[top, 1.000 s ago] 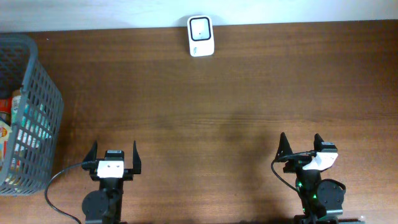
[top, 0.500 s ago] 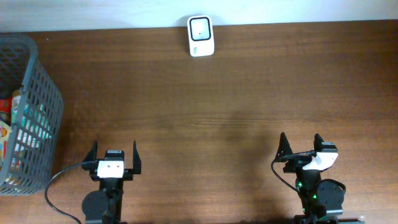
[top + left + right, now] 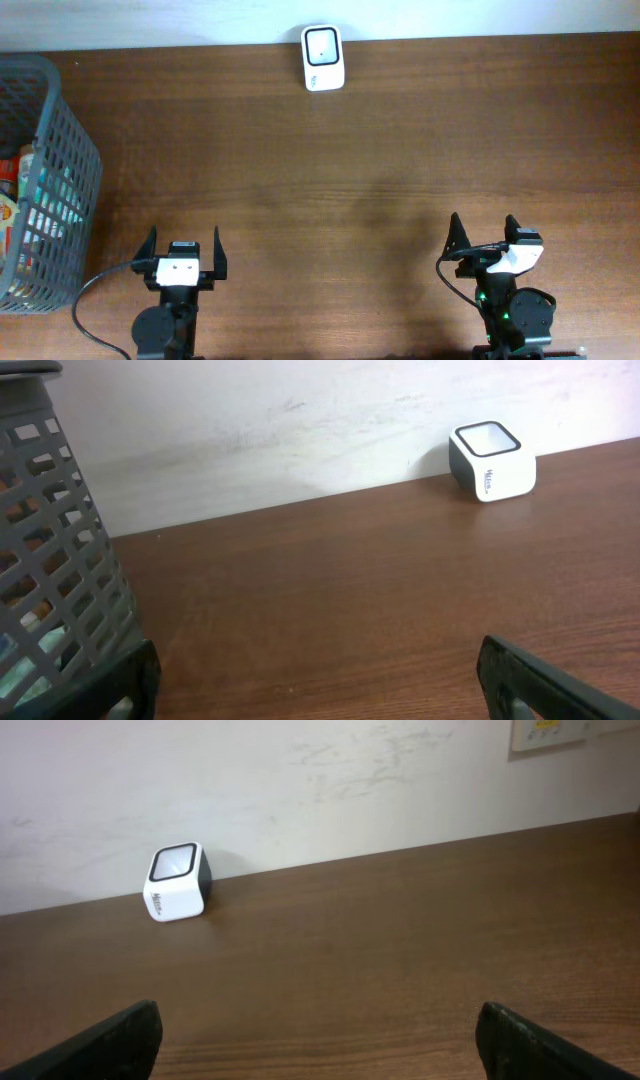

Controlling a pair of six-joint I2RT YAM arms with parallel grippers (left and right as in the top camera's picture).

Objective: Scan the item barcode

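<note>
start of run, nothing picked
left gripper (image 3: pixel 184 235) and right gripper (image 3: pixel 484 222) both spread wide, empty. advise left reaches into basket (image 3: pixel 62 150) from above, lifts one item (image 3: pixel 8 212), turns barcode toward scanner (image 3: pixel 323 58).

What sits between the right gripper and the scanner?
Nothing: only bare table lies between the right gripper and the scanner, as the overhead and right wrist views show.

Parked side by side, well apart, low in the overhead view: left gripper (image 3: pixel 184 236) and right gripper (image 3: pixel 483 222), both with jaws spread wide, gripping nothing, dark fingers pointing straight ahead, left wrist squared up, right wrist turned slightly askew.
</note>
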